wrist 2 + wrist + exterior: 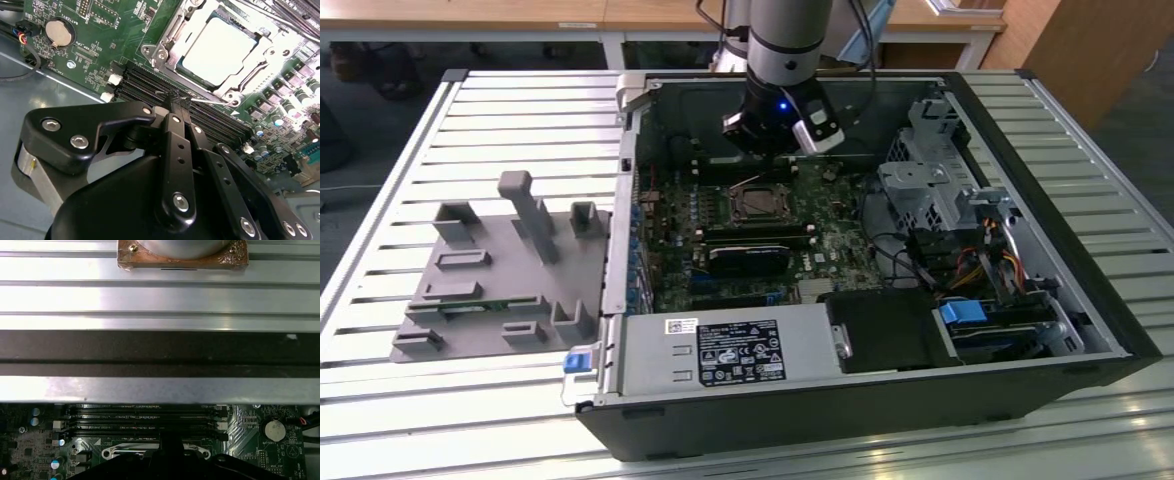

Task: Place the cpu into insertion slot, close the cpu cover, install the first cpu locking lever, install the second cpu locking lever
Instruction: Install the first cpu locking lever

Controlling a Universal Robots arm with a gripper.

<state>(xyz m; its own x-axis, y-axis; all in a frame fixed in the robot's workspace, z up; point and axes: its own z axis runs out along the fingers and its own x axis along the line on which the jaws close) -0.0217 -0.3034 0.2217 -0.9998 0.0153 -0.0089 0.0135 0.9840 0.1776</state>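
Slatted metal table (pixel 494 110) carried everything, and at the exterior view's left a grey moulded fixture (pixel 494 270) lay on it, well apart from the arm. To its right sat the open computer case (pixel 854 425), its green motherboard (pixel 841 235) facing up. Over the far part of the board the gripper (pixel 774 150) hung from the arm, just beyond the insertion slot (pixel 758 203), which lay near the board's middle. In the second wrist view the black fingers (pixel 175 135) were drawn narrow, tips together above the long black memory slots (pixel 150 90) and right at the end of a thin wire locking lever (pixel 212 101); whether they pinched it could not be told. Just past that lever the cpu (pixel 217 50) sat in the socket, its pale face showing through the window of the cpu cover (pixel 167 42), which lay flat over it. Farther to the exterior view's right stood a metal drive cage (pixel 927 190), with bundled cables (pixel 974 265) nearer.
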